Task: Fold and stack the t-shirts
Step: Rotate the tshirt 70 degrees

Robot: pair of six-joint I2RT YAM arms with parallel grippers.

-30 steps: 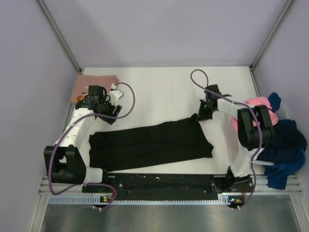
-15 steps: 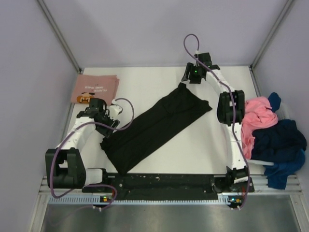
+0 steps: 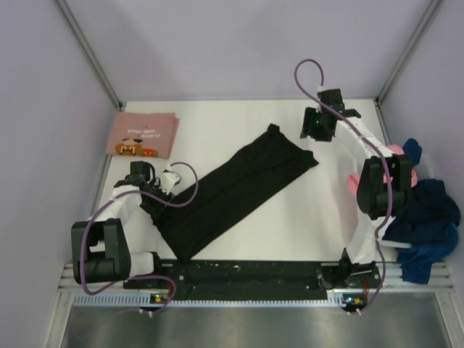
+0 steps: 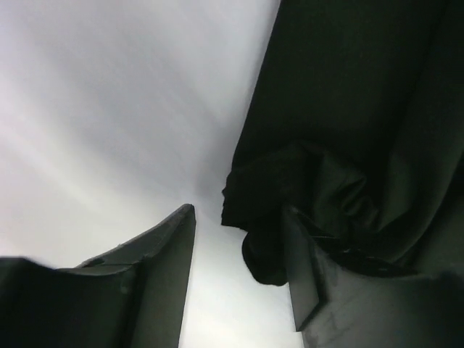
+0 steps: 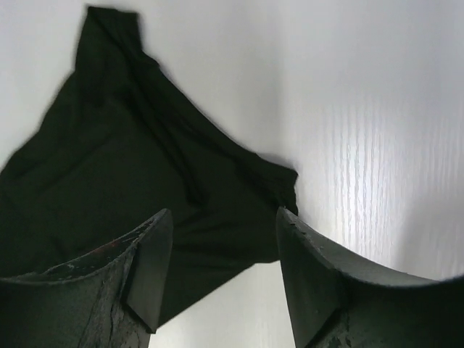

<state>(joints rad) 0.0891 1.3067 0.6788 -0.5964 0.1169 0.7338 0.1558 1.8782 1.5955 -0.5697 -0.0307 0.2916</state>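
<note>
Black t-shirt [image 3: 239,185] lies folded into a long, limp, wrinkled diagonal strip.

The top camera looks down on the whole table [image 3: 239,123], and each wrist camera looks closely down at one end of the black t-shirt [image 3: 232,192].

I have a white table [image 3: 239,123] lying beneath both pincers, its bare top showing in the gap of the left pincer [image 4: 239,216] and stretching away beyond the right pincer [image 5: 223,214]. Pale lilac walls [image 3: 246,43] rise past the right pincer and outward of each one, with grey metal posts [image 3: 87,51] slanting up at the far corners. Behind both pincers, at the near edge, I see a black rail [image 3: 246,274] and a dull metal sheet [image 3: 246,326] nearer again.
</note>
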